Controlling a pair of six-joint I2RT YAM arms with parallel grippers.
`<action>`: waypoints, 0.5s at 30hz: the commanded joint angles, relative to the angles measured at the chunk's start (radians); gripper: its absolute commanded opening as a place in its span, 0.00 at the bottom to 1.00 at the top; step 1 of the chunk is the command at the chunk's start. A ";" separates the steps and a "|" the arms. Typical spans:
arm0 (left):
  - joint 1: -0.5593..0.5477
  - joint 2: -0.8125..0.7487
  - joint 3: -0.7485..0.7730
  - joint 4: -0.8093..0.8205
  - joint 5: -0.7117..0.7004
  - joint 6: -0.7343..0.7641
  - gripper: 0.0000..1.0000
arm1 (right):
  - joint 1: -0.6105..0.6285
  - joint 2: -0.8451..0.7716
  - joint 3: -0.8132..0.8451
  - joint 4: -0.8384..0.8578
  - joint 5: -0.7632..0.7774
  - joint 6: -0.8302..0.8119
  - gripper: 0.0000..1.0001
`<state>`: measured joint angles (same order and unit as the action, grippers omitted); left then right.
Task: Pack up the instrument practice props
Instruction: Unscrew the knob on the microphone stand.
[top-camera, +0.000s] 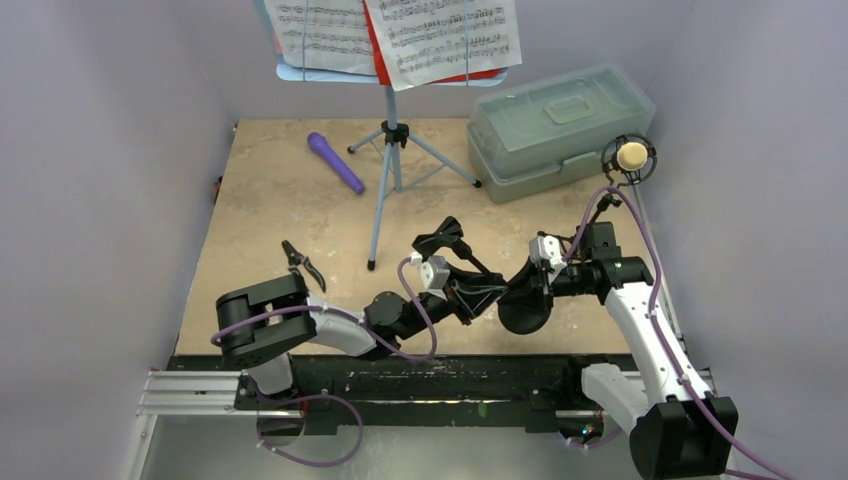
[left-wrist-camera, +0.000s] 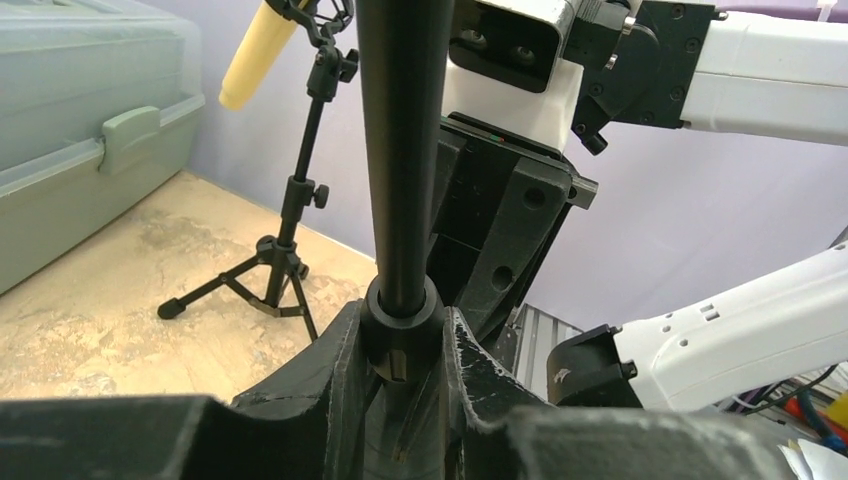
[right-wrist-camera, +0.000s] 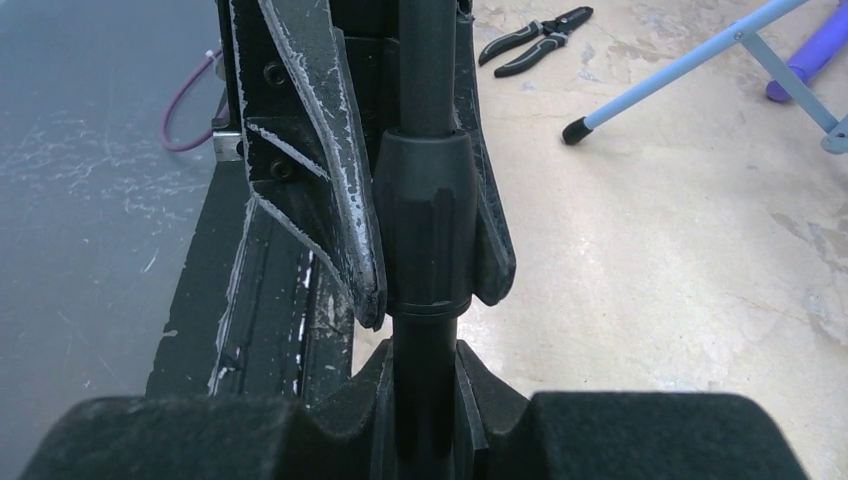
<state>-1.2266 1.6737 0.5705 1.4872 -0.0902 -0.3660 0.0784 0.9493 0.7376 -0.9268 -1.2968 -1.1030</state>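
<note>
Presently, both arms meet on the round-base mic holder (top-camera: 524, 312), which is held up above the table with its long black pole running crosswise between the two facing wrists. The left gripper (left-wrist-camera: 402, 340) is clamped on the ribbed, matte locking collar (right-wrist-camera: 425, 225). The right gripper (right-wrist-camera: 425, 390) is closed on the slimmer, smooth tube just beside it. The next move is probably a twist or slide along the pole axis, which calls for coaxial grips. The translucent lidded box (top-camera: 560, 125) sits far right, nearer the right arm.

Likely a lab test cell: plain lavender walls (top-camera: 100, 150), aluminium rail (top-camera: 190, 386), scuffed tan tabletop (top-camera: 280, 225).
</note>
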 joint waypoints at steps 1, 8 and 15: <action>-0.019 -0.008 0.010 0.245 -0.108 -0.038 0.00 | 0.001 -0.006 0.040 0.038 -0.042 0.014 0.00; -0.169 -0.017 0.071 0.134 -0.643 -0.026 0.00 | 0.002 -0.006 0.034 0.117 -0.004 0.117 0.00; -0.235 -0.064 0.499 -1.033 -1.117 -0.628 0.00 | 0.001 -0.006 0.023 0.190 0.032 0.205 0.00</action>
<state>-1.4513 1.6676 0.8062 1.1065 -0.9157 -0.5484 0.0715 0.9489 0.7376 -0.8139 -1.2507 -0.9562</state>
